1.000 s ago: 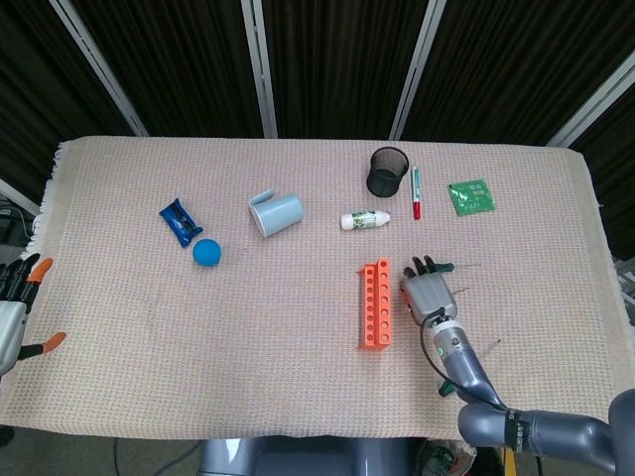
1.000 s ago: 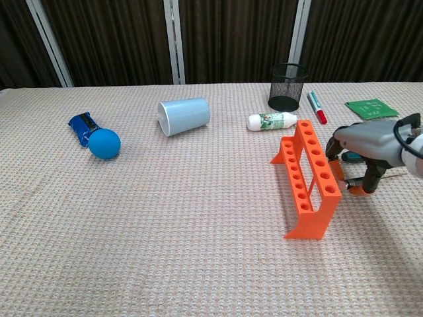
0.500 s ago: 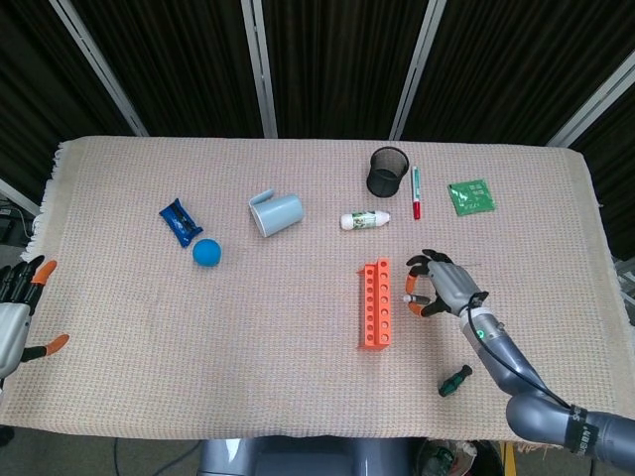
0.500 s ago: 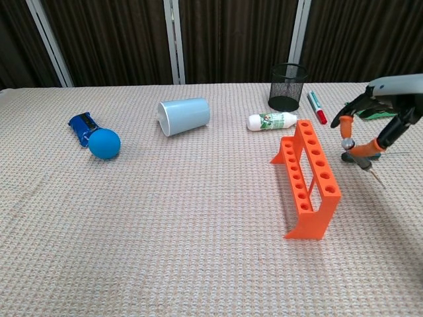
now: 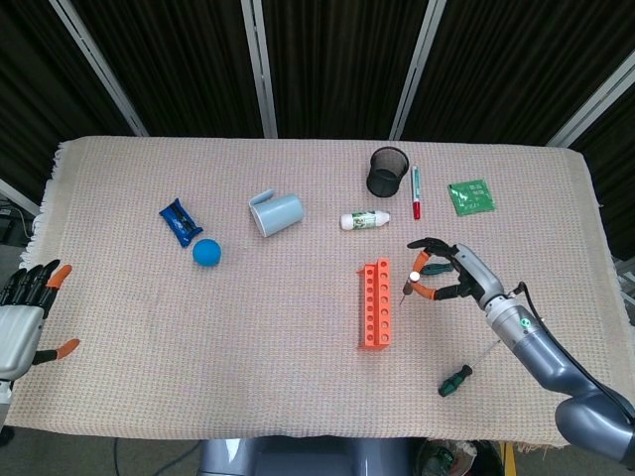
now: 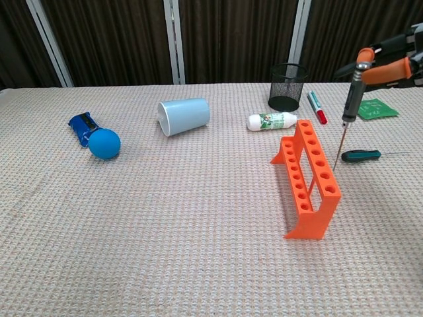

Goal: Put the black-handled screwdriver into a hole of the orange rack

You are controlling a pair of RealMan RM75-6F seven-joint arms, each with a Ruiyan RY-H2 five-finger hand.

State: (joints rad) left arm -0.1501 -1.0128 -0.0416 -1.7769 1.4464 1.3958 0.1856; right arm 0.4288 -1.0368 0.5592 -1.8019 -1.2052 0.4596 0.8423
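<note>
Change: right hand (image 5: 451, 278) has risen from the desk beside the orange rack (image 5: 376, 302) and now carries the black-handled screwdriver (image 6: 348, 109) upright, well above the cloth, where a second ago it was low against the rack's right side.
Fingers, right: orange-tipped fingers (image 6: 390, 70) pinch the top of the handle; shaft hangs down, tip just right of the rack's middle, not yet in any hole.
Fingers, left: left hand (image 5: 22, 319) hovers well above the desk's left edge, fingers apart, holding nothing.
Task standing: pick-up looks done; by my judgement the tip must next be carried left over a hole and lowered.
Other screwdriver: green-handled screwdriver (image 5: 455, 379) lies on the cloth right of the rack, near the front edge.
Surface: desk (image 5: 298, 397) covered by beige woven cloth.
Contents, far side: black mesh pen cup (image 5: 387, 172), red-capped marker (image 5: 417, 193), white bottle (image 5: 364, 219) on its side, green packet (image 5: 470, 196).
Contents, left: pale blue cup (image 5: 275, 212) tipped over, blue ball (image 5: 206, 252), blue wrapper (image 5: 181, 221).
Room: dark curtains (image 5: 337, 59) with pale rails behind.
</note>
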